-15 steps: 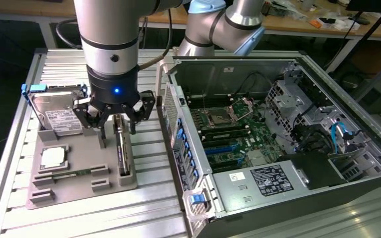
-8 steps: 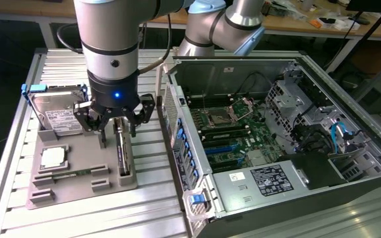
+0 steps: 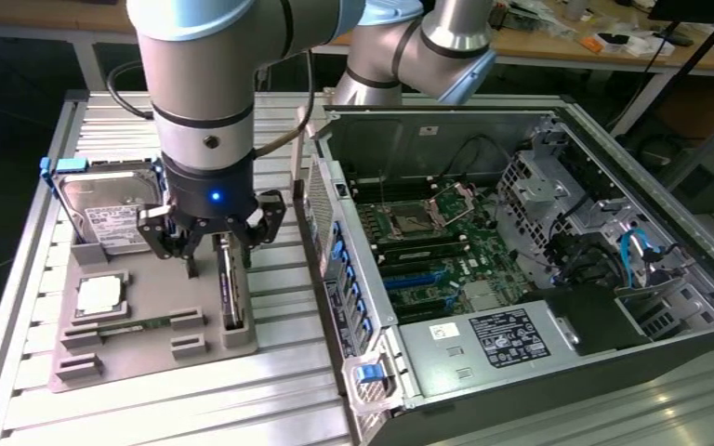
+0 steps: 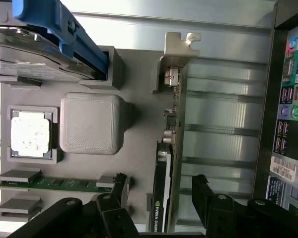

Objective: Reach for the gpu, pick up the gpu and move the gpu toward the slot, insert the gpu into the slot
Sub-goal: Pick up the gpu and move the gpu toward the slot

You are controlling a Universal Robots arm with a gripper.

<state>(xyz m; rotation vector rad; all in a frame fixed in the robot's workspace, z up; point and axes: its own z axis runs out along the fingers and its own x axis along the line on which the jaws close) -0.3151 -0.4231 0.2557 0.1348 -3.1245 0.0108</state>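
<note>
the gripper (image 4: 161, 191) hangs with its fingers spread wide, one on each side of the gpu (image 4: 168, 144) — which stands on edge in the grey holder (image 3: 146, 358), beside the open computer case (image 3: 450, 111).

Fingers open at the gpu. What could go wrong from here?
1. The gpu stands on edge in the tray, between the open fingers. An off-centre close could tilt it in its holder.
2. One finger sits close to the RAM stick mount. Going lower might clip it.
3. The hard drive stands just beside the gripper. A sideways lift could brush it.
</note>
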